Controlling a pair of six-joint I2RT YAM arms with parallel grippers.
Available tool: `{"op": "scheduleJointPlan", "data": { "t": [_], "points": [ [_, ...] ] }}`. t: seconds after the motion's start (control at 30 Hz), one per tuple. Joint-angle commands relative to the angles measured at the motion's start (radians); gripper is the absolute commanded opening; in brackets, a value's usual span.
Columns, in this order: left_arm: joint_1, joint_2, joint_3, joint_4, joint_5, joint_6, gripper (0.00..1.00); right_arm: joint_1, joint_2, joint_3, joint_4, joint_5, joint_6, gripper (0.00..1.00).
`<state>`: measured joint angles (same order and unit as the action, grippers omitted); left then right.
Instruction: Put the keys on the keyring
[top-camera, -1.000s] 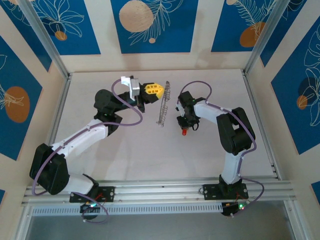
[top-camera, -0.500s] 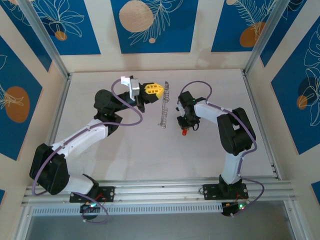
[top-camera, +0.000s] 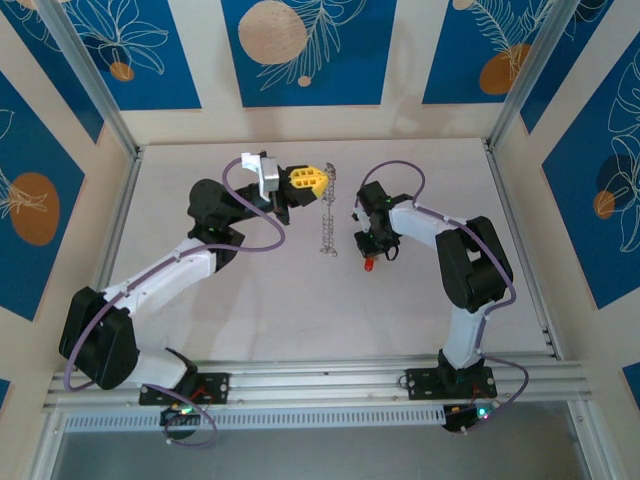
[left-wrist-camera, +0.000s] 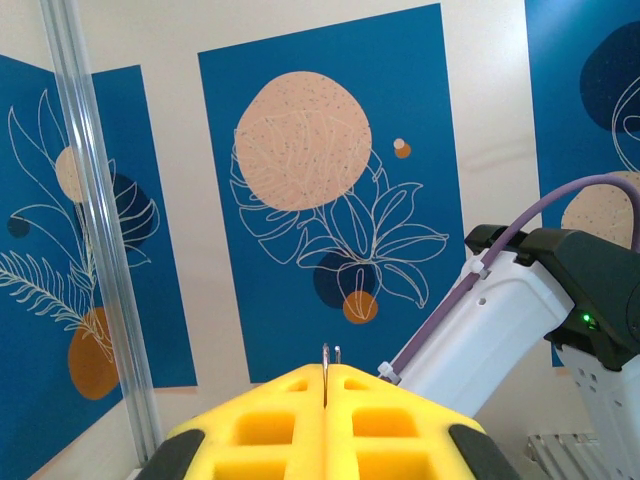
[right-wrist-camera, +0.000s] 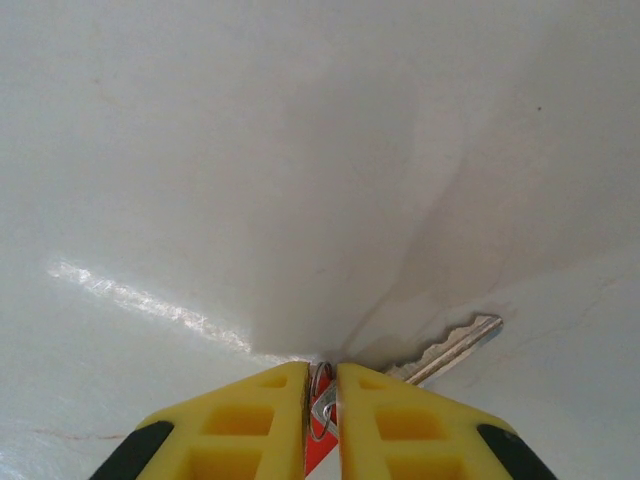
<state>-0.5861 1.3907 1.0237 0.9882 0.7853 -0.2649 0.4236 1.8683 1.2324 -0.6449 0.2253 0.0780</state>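
Both arm bases are bolted to the grey aluminium rail (top-camera: 320, 378) at the near edge of the pale, matte tabletop (top-camera: 250, 310).

Right of centre, the right gripper (top-camera: 369, 254) points down at the table. Its yellow plastic fingers (right-wrist-camera: 250, 425) stand at a narrow gap, around a tiny key with a red plastic head and a short silvery blade (top-camera: 368, 265). In the right wrist view the red head and a small wire ring sit between the fingertips. The blade sticks out to the right, close against the tabletop.

Just left of the key, and apart from it, is a thin coil of silvery-grey wire (top-camera: 326, 215). It hangs nearly straight down from the left gripper. Whether its lower end touches the table cannot be told.

At the coil's upper end, the left gripper (top-camera: 318, 178) is raised and pressed fully together on the top turns. In the left wrist view a thin sliver of metal stands up between its yellow fingertips (left-wrist-camera: 290, 400).

Beyond it stand cream wall panels with blue floral prints (top-camera: 300, 50).
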Motion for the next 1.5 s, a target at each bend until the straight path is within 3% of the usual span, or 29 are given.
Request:
{"op": "scheduleJointPlan", "data": {
  "t": [0.0, 1.47],
  "points": [
    [-0.011, -0.026, 0.004, 0.066, 0.014, -0.015, 0.0, 0.0, -0.02, 0.002, -0.019, -0.006, 0.002, 0.16],
    [-0.011, -0.026, -0.001, 0.064, 0.011, -0.004, 0.0, 0.0, 0.022, 0.009, -0.019, -0.005, -0.011, 0.18]
  ]
}}
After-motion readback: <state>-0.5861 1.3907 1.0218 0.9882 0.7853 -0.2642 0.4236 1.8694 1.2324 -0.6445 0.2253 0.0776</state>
